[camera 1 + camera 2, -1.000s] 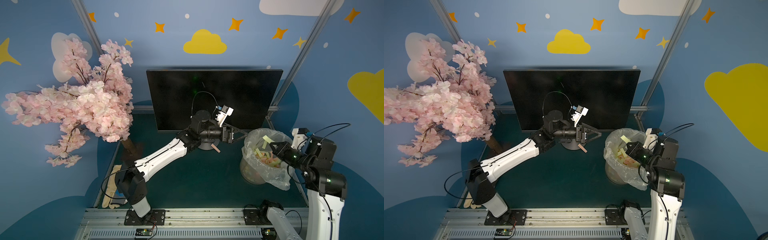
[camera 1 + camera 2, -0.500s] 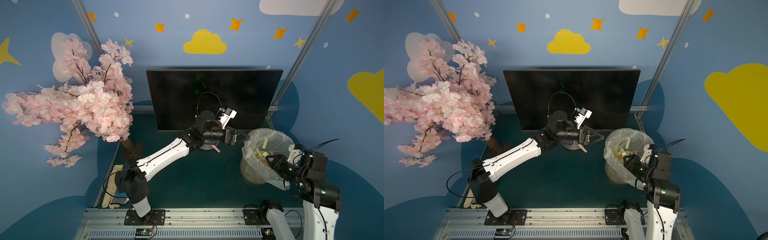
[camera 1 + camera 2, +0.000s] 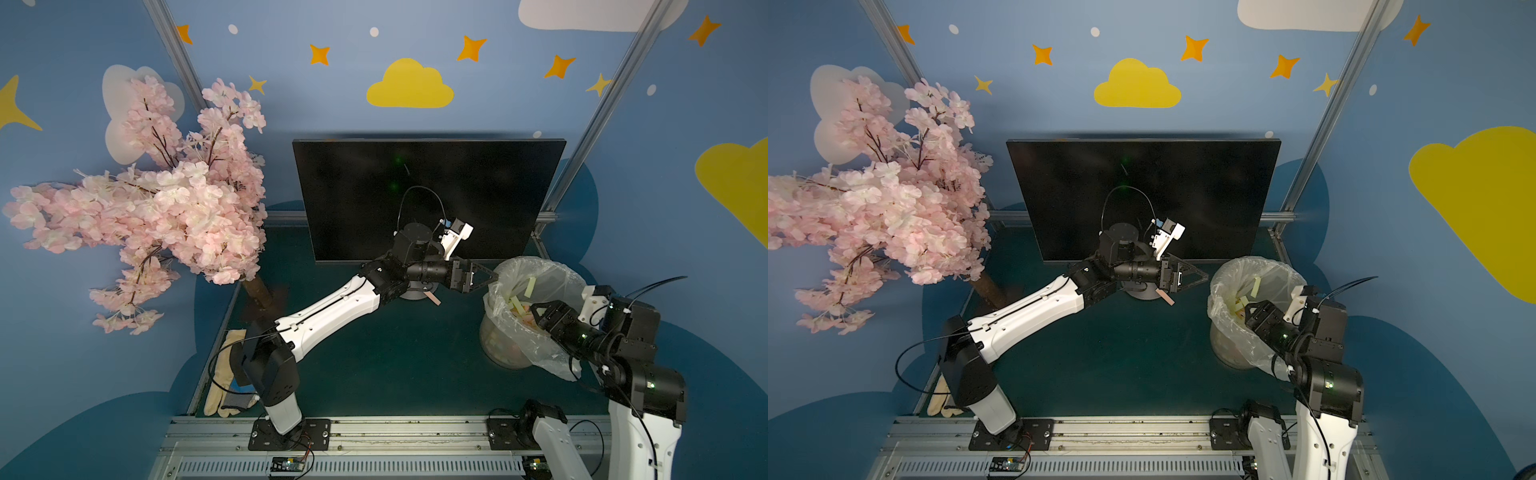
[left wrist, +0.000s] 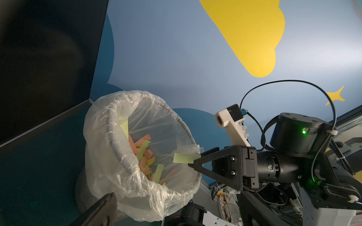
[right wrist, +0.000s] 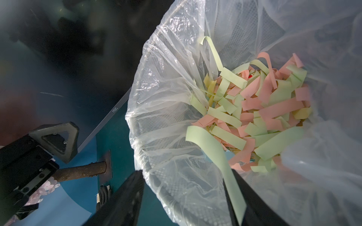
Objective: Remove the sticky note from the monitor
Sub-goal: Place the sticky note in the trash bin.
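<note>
A staged robot test booth rather than a real room: blue walls (image 3: 332, 104) printed with yellow clouds (image 3: 409, 85) and stars (image 3: 471, 48), bare aluminium posts (image 3: 604, 104), robot arms (image 3: 328, 316) bolted to a metal rail (image 3: 415, 432), with a monitor (image 3: 353, 199) and fake blossom tree (image 3: 174, 208) on the green table (image 3: 374, 365).

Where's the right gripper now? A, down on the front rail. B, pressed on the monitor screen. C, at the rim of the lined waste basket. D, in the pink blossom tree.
C: the right gripper hangs at the rim of the waste basket, with a pale green note at its fingertip.
</note>
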